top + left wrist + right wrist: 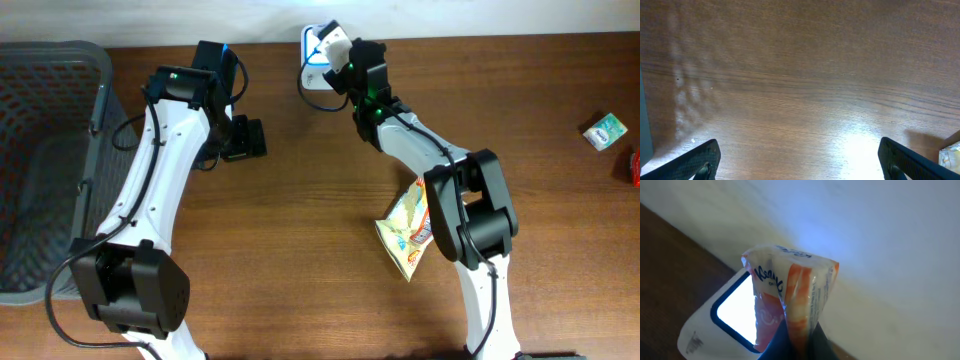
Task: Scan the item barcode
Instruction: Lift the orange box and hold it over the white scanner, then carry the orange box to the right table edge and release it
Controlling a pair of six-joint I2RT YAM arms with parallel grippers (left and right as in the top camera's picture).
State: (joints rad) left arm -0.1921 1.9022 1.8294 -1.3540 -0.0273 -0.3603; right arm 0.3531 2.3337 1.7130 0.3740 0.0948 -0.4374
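The item, a small white and orange packet (335, 42), is pinched in my shut right gripper (352, 66) at the table's far edge. It hangs right over the white barcode scanner (313, 70). In the right wrist view the packet (792, 290) stands upright between the dark jaws of that gripper (797, 332), just in front of the scanner's lit window (735, 311). No barcode shows on the sides I see. My left gripper (245, 138) hovers open over bare wood, left of the scanner; its fingers (700, 159) stand far apart with nothing between them.
A grey mesh basket (50, 150) fills the left side. A yellow-green snack bag (405, 232) lies beside the right arm's base, and its corner (952, 152) shows in the left wrist view. A small green-white packet (605, 131) and a red object (635, 166) lie far right.
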